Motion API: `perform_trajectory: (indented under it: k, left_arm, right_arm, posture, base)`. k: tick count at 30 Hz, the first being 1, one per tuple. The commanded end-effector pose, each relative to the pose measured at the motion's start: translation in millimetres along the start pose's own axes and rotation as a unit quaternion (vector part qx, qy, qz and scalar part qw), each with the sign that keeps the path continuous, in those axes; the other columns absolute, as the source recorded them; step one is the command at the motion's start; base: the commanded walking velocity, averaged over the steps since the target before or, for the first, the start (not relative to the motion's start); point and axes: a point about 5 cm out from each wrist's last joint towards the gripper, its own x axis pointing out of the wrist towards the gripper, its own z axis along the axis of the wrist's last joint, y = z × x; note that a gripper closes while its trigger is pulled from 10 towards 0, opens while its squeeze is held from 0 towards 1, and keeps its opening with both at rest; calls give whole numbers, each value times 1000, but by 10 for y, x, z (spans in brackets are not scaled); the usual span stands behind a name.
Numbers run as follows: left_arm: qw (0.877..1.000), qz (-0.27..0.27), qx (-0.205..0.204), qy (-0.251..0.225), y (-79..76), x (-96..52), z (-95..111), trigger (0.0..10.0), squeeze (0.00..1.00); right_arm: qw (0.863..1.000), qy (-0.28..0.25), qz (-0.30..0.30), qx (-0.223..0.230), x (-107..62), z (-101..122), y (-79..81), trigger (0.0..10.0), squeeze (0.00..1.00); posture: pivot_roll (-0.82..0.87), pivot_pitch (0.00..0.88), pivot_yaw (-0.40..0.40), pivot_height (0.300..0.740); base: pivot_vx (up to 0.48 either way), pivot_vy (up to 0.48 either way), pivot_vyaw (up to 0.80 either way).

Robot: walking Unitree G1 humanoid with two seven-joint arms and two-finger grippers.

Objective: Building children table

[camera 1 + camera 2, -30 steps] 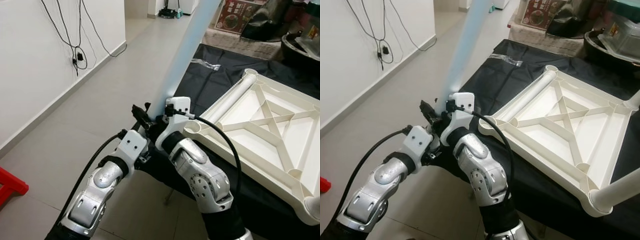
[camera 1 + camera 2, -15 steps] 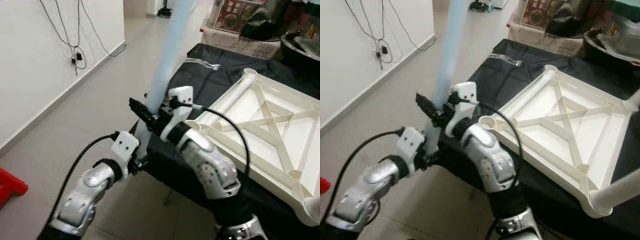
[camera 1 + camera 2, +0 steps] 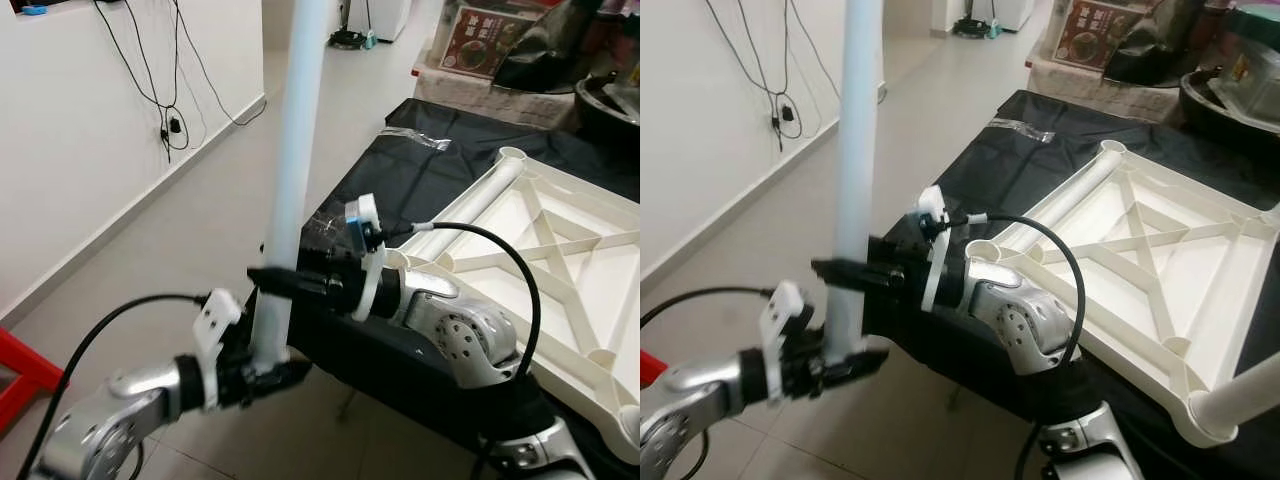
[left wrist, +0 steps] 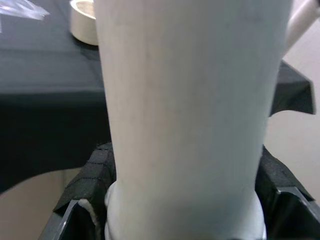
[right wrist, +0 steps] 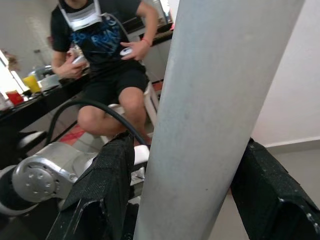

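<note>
Grey floor tiles (image 3: 150, 240) run toward 12 o'clock beside a white wall (image 3: 80, 130) hung with black cables (image 3: 170, 100), and at 2 o'clock a black cloth-covered table (image 3: 420, 180) carries an upturned cream plastic tabletop with crossed ribs (image 3: 560, 260).

A long pale-blue plastic table leg tube (image 3: 290, 190) stands nearly upright at the table's near corner, rising off the frame at 12 o'clock. Both grippers hold it. The left gripper (image 3: 262, 372) is clamped on the tube's lower end, at about 7 o'clock from centre — its wrist view shows the black pads (image 4: 85, 185) pressed to either side of the tube. Just above it, the right gripper (image 3: 272, 282) grips the same tube from the table side, its fingers (image 5: 112, 175) snug against both flanks.

One cream leg (image 3: 1240, 395) is already seated in the tabletop's corner at 4 o'clock. In the right wrist view, a seated person in a dark T-shirt and shorts (image 5: 105, 55) holds small controllers.
</note>
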Motion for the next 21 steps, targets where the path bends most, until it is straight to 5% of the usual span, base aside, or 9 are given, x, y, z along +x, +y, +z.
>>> perform_trajectory:
  k: [1, 21]
  left_arm:
    - [1000, -25, -6, 3, -71, -9, 12, 10000, 0]
    - [994, -89, -47, 50, -218, -72, -140, 10000, 0]
  right_arm:
    - [999, 5, 34, 8, 48, -33, 71, 10000, 0]
    - [993, 28, 94, 58, 181, -173, 267, 10000, 0]
  posture:
    - [106, 75, -63, 740]
    - [93, 85, -60, 740]
  base:
    - [0, 0, 0]
    - [0, 0, 0]
